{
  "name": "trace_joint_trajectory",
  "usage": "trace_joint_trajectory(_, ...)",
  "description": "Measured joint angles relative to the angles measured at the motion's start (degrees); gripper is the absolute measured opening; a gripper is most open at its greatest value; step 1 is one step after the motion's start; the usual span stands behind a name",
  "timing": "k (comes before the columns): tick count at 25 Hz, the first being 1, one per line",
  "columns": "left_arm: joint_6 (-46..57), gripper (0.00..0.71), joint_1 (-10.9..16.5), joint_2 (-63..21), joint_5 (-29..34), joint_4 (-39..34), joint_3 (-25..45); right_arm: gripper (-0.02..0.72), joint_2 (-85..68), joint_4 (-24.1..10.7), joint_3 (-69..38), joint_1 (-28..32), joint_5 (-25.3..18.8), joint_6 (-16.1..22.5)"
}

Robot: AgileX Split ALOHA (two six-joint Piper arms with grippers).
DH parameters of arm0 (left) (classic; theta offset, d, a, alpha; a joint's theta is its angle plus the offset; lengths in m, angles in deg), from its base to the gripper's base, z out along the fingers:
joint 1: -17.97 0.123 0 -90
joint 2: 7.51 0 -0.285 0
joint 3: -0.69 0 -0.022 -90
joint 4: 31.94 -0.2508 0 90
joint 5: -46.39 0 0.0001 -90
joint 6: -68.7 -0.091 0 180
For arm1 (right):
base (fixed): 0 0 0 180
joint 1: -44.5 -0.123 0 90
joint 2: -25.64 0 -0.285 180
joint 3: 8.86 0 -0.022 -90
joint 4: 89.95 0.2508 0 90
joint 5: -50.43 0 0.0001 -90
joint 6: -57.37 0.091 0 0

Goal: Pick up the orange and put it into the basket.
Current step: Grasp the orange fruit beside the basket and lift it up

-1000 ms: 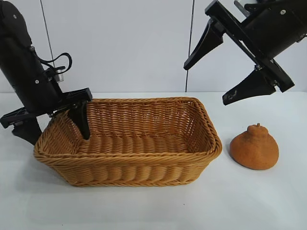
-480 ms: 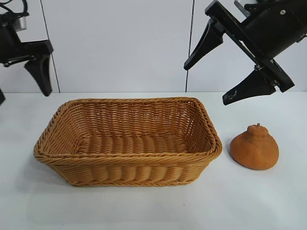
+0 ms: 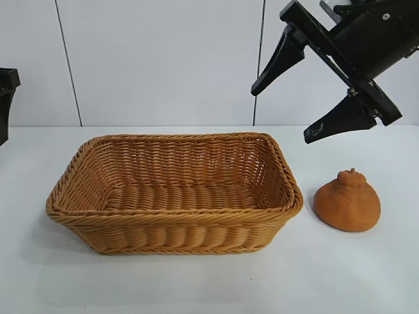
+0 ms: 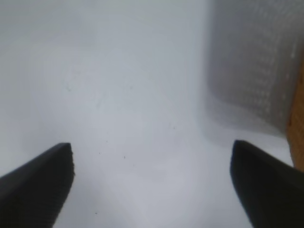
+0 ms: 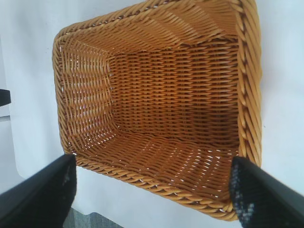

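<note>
Wicker basket [image 3: 173, 219] empty; orange [image 3: 347, 201] beside it; right gripper [image 3: 287, 111] wide above; left gripper [image 4: 152, 178] wide.

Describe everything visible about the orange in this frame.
The orange is a dull orange-brown, dome-shaped fruit with matte, rough skin and a small knob on top. It sits upright on the white table, to the right of the basket and apart from it. Nothing grips or touches it; the right gripper hangs open above it.
</note>
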Motion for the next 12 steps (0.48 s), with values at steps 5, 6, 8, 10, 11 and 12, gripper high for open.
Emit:
trace_joint_trajectory(5, -0.2, 0.638, 0.0, -4.2, 0.2, 0.0, 5.2, 0.598, 0.0, -0.3, 0.0, 0.0, 0.0, 0.0)
trace_joint_trajectory(6, -0.2, 0.638, 0.0, -6.1, 0.1, 0.0, 6.9, 0.598, 0.0, -0.3, 0.0, 0.0, 0.0, 0.0)
trace_joint_trajectory(8, -0.2, 0.638, 0.0, -10.3, -0.5, -0.1, 11.9, 0.598, 0.0, -0.3, 0.0, 0.0, -0.1, 0.0)
trace_joint_trajectory(10, -0.4, 0.638, 0.0, -15.7, -1.6, -0.1, 17.3, 0.598, 0.0, -0.3, 0.0, 0.0, -0.2, 0.0)
trace_joint_trajectory(11, -0.4, 0.638, 0.0, -18.8, -2.2, -0.1, 19.8, 0.598, 0.0, -0.3, 0.0, 0.0, -0.3, 0.0)
trace_joint_trajectory(12, -0.4, 0.638, 0.0, -21.4, -2.7, -0.1, 22.9, 0.598, 0.0, -0.4, 0.0, 0.0, -0.5, 0.0)
